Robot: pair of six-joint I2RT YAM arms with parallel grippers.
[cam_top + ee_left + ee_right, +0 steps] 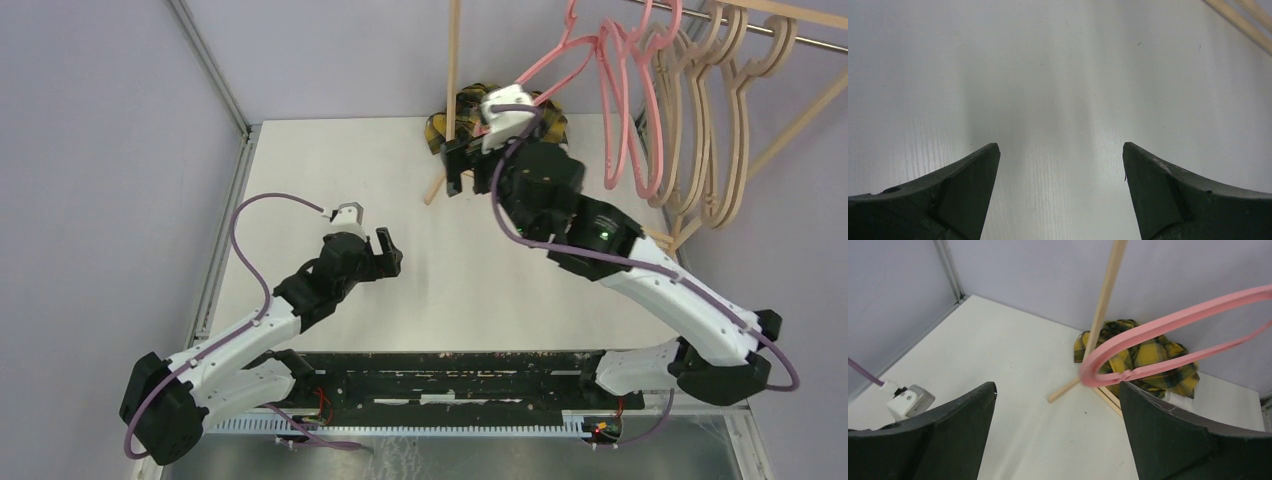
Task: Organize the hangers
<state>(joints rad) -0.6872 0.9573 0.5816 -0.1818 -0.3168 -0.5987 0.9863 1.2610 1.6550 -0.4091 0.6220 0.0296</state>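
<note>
Watching from overhead, I am seeing the left gripper (1060,150) hovering low over the white table (450,290), fingers spread wide, pinching nothing. Right gripper (1058,387) is reaching up beside the rack post (1103,300), jaws likewise spread and empty. One pink hanger (1148,330) is jutting its looped end just ahead of those fingers, above the plaid cloth (1153,362); contact I cannot tell. Remaining hangers (715,130), pink and tan, are hanging from the rail (800,35) at far right
</note>
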